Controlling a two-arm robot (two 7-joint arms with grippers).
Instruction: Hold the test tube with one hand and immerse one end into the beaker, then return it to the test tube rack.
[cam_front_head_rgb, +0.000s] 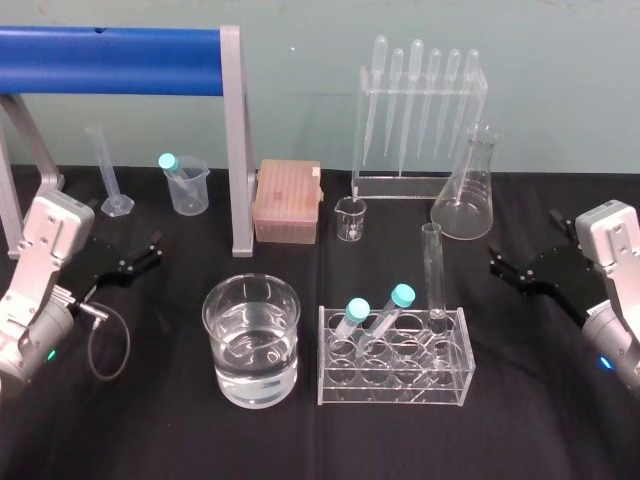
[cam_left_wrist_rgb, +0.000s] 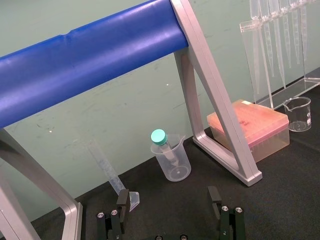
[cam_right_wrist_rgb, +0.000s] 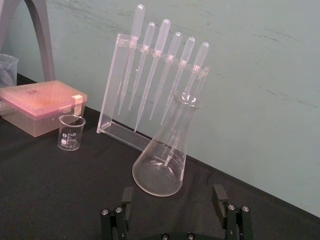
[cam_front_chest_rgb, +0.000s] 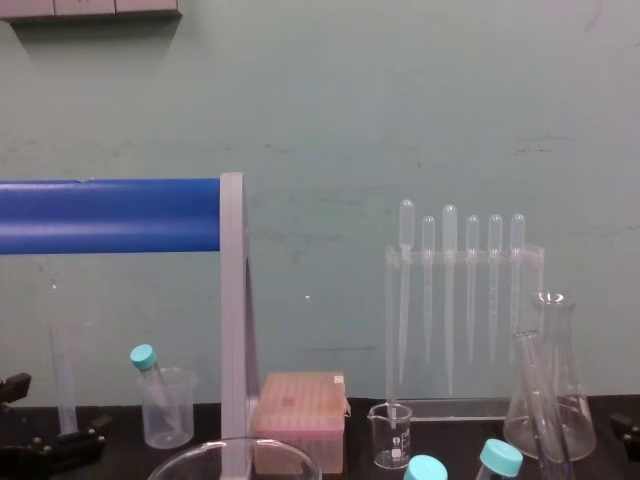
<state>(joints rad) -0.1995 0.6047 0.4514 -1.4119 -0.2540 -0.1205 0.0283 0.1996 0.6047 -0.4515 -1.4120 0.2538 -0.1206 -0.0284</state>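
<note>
Two grippers flank the glassware, both with fingers spread wide and holding nothing: the left gripper (cam_front_head_rgb: 150, 250) (cam_left_wrist_rgb: 168, 197) at the left side of the black table (cam_front_head_rgb: 560, 420), the right gripper (cam_front_head_rgb: 497, 262) (cam_right_wrist_rgb: 172, 194) at the right side. The test tube (cam_front_head_rgb: 434, 270) stands just inward of the right gripper, near it but apart. It is long, thin, clear and uncapped, with a slightly flared rim, upright in the far right hole of the clear test tube rack (cam_front_head_rgb: 395, 390). Two teal-capped tubes (cam_front_head_rgb: 352, 315) lean in the rack's left holes. The beaker (cam_front_head_rgb: 225, 350), wide, thick-rimmed and about half full of clear liquid, sits inward of the left gripper and nearer the robot, just beside the rack.
</note>
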